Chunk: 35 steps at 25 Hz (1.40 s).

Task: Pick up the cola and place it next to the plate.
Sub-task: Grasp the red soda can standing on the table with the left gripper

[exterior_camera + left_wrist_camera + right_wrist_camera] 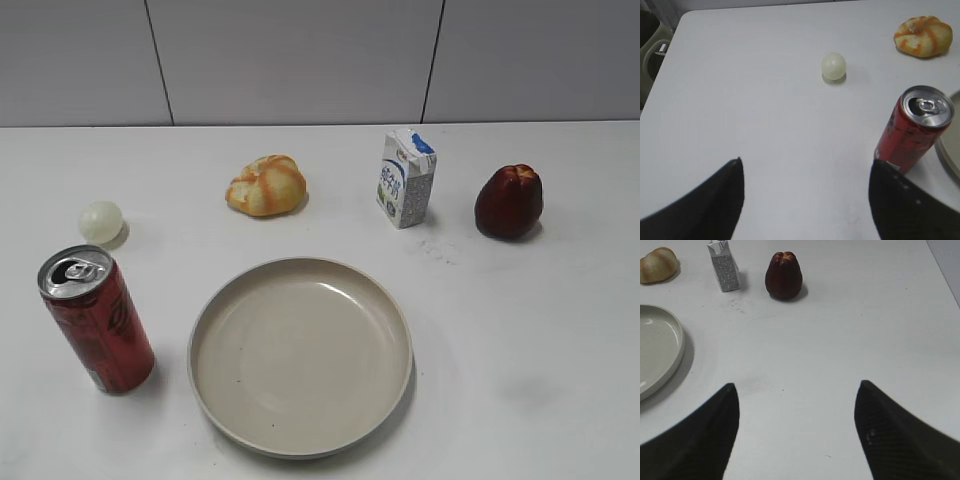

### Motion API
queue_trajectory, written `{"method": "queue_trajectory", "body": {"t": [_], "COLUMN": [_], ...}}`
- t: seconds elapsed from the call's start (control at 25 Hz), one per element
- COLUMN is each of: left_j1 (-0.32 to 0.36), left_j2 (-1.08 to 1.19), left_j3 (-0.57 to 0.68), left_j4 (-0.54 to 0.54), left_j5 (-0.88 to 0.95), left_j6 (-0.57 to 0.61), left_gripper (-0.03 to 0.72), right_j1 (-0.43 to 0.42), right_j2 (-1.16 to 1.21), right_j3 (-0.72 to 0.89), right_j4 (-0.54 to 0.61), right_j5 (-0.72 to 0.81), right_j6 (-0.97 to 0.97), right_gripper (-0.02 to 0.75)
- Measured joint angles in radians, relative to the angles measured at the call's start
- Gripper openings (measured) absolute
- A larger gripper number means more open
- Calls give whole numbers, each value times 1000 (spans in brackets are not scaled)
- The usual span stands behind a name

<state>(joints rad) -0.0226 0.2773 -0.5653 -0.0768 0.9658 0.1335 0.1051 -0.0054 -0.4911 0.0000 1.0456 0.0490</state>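
Observation:
The cola (97,322), a tall slim red can with a silver top, stands upright at the front left, just left of the plate (300,352) with a small gap between them. The large round beige plate is empty. In the left wrist view the cola (912,129) stands beyond my right fingertip, beside the plate's rim (949,155). My left gripper (806,165) is open and empty over bare table. My right gripper (796,390) is open and empty, with the plate (655,352) to its left. Neither gripper shows in the exterior view.
A pale round ball (101,221) lies behind the cola. A bread roll (266,185), a white-and-blue milk carton (406,178) and a dark red fruit (509,201) stand in a row at the back. The table's left edge (660,75) shows in the left wrist view.

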Motion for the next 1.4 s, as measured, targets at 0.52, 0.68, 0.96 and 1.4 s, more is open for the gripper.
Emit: {"method": "queue_trajectory", "body": {"t": [0.52, 0.68, 0.96, 1.4], "left_j1": [0, -13, -167, -488], "left_j2": [14, 116, 360, 931], "left_j3": [-20, -93, -266, -514], "left_j4": [-63, -179, -175, -11], "left_j5": [-38, -30, 1, 198], "left_j6": [68, 147, 187, 160], "left_gripper": [611, 639, 642, 636], "right_j1": [0, 0, 0, 0], "right_j2": [0, 0, 0, 0], "right_j3": [0, 0, 0, 0], "right_j4": [0, 0, 0, 0], "right_j5": [0, 0, 0, 0], "right_j6": [0, 0, 0, 0], "right_gripper": [575, 575, 575, 575]}}
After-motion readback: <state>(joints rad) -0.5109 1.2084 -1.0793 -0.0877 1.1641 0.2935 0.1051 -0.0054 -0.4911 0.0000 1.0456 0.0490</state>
